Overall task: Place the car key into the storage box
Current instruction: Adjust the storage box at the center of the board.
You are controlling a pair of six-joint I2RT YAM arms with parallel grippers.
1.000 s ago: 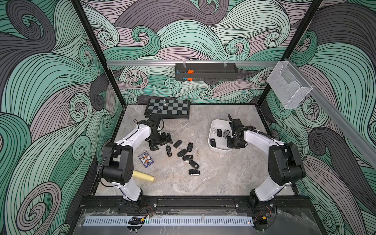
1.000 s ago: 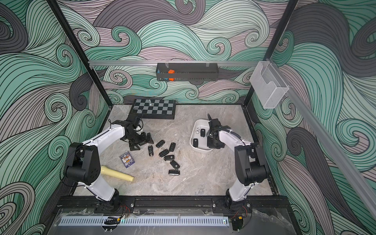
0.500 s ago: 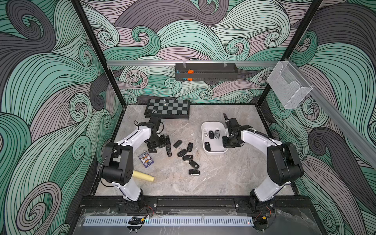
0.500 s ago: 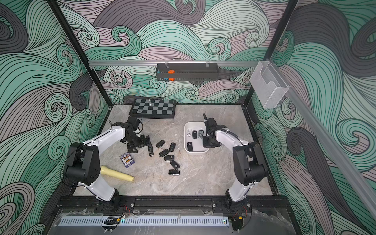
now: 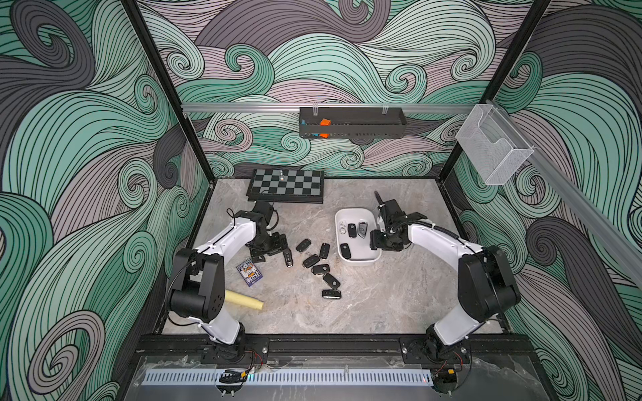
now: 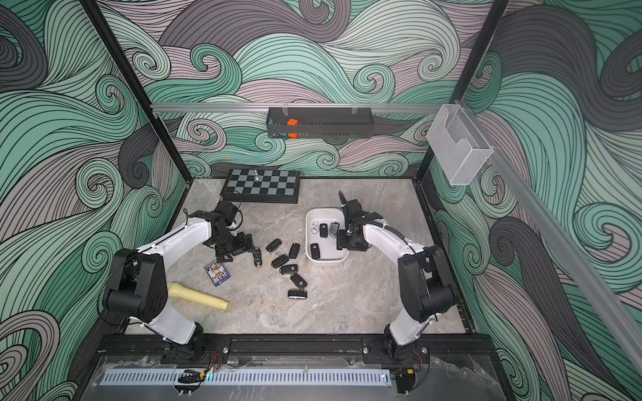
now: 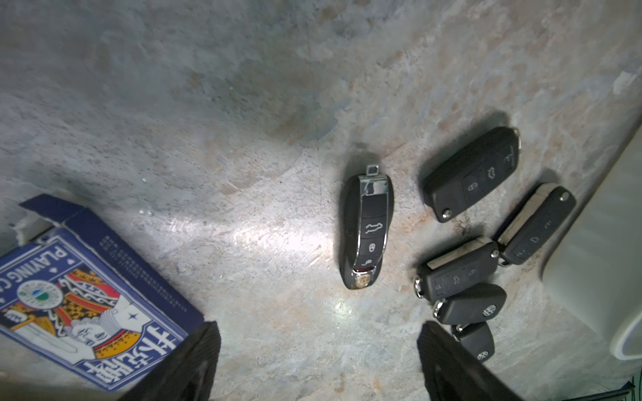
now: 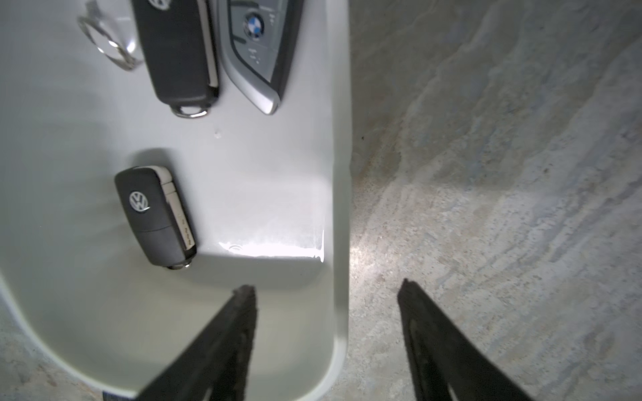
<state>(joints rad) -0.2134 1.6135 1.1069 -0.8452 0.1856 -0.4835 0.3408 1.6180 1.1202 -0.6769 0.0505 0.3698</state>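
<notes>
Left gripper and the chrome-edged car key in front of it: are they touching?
Apart. In the left wrist view the chrome-edged car key lies ahead of the left gripper, with bare table between them.

Car keys inside the white storage box

The box is smooth, glossy white plastic. The table looks like mottled stone, slightly rough, with a dull sheen. One key is glossy black with chrome trim; the fobs are matt black plastic. The card pack is printed cardboard.
</notes>
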